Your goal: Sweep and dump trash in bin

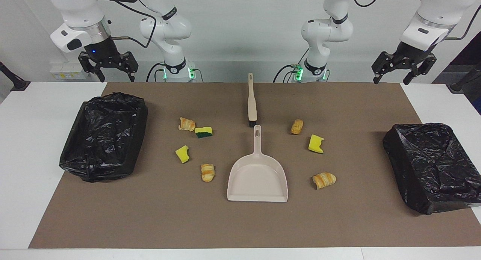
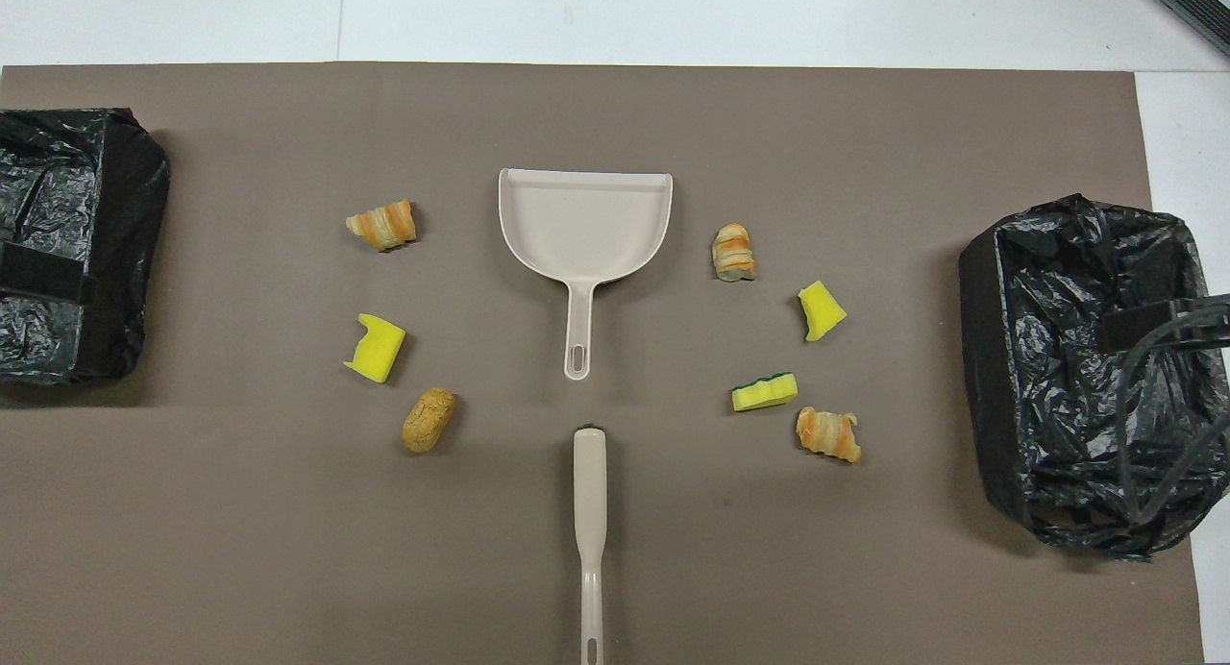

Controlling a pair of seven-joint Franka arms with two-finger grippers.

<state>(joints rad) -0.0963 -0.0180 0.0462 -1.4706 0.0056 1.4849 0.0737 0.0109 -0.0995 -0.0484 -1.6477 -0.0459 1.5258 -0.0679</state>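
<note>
Trash (image 1: pixel 203 132): seven pieces scattered mid-mat (image 1: pixel 158 222), either side of the dustpan (image 1: pixel 257 177), with the brush (image 1: pixel 251 102) nearer the robots. Left gripper (image 1: pixel 404 70) and right gripper (image 1: pixel 107 66) both raised at the mat's robot-side corners, fingers apart, holding nothing. A black-lined bin (image 1: pixel 103 136) sits at each end edge.

This is a robotics lab — a staged test bench, not a home or kitchen. Two white robot arms (image 1: pixel 165 30) stand bolted at the edge of a plain white worktop (image 1: pixel 34 113), green status lights glowing at their bases, black cables looping along their links. A brown mat (image 1: pixel 240 222) covers the worktop like a marked-out trial area. The wall is bare and pale, with a row of sockets (image 1: pixel 64 72) low on it — nothing domestic shows anywhere.
</note>
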